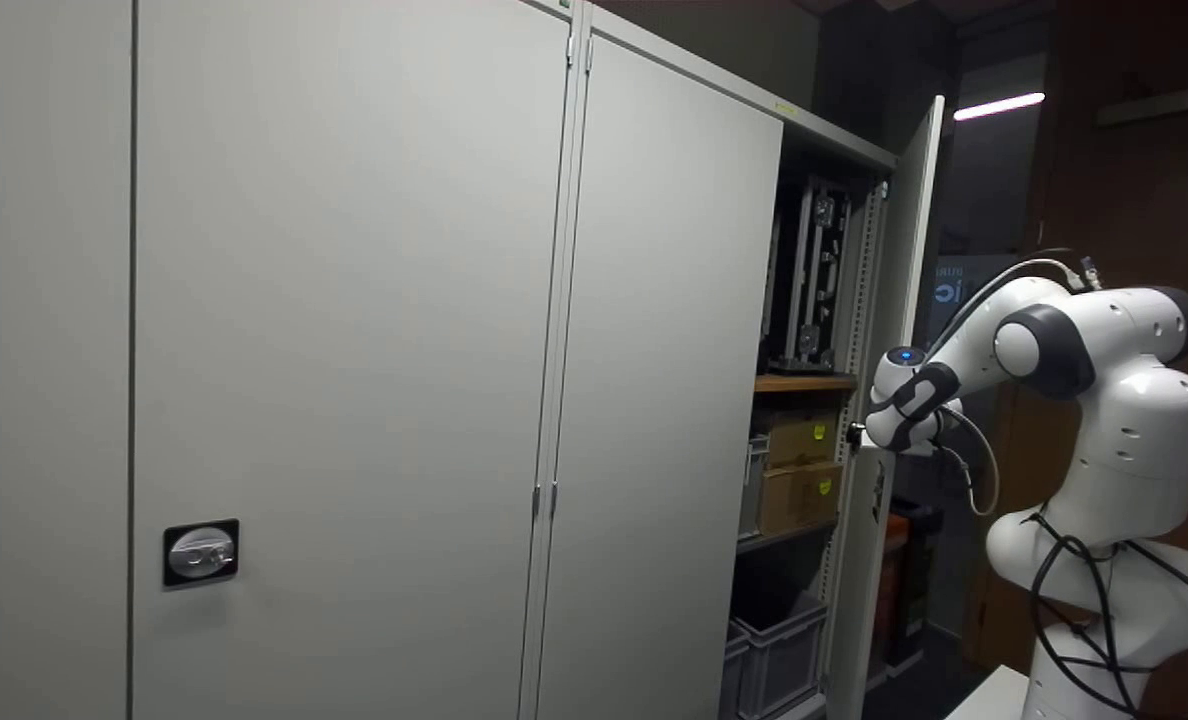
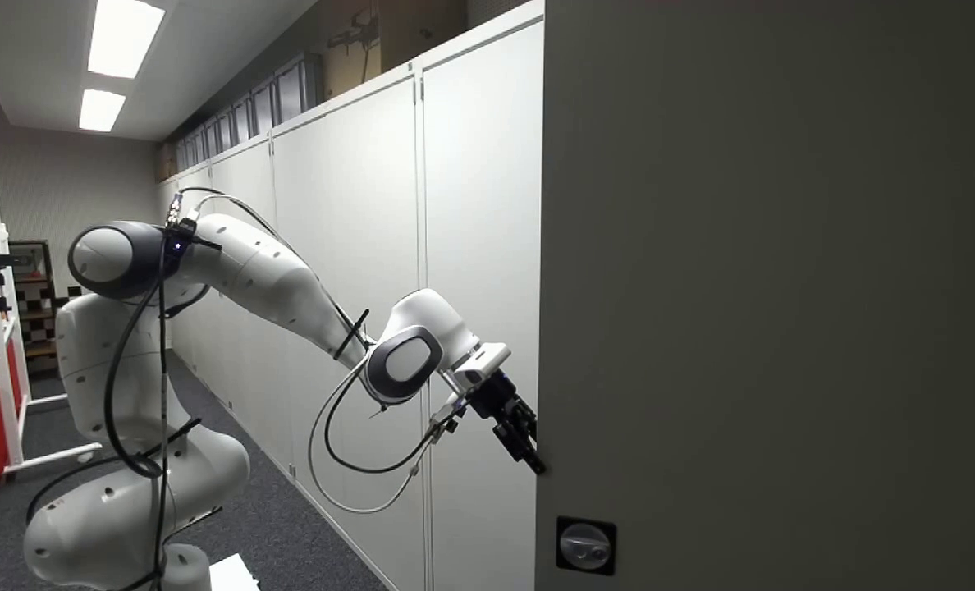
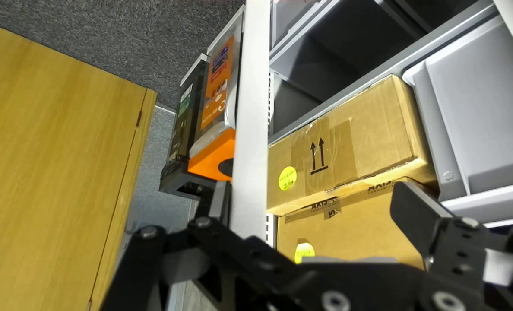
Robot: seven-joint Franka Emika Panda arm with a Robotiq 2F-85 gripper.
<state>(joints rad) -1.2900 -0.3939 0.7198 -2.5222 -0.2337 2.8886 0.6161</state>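
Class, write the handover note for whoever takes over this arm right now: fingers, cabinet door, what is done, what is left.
The fingers stand wide open, one on either side of the free edge of the cabinet door, above its lock handle; contact can't be judged.
Inside, stacked cardboard boxes sit beside a grey storage crate.
Done: door open, fingers straddling its edge.
Left: the fingers aren't closed on the door.

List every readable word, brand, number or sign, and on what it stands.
"AXIS": packing tape on a cardboard carton.
Two-arrow sign: the adjoining carton.
Too small or blurred to read: yellow stickers, orange bin label, black bin label, cabinet label, partly hidden blue letters.
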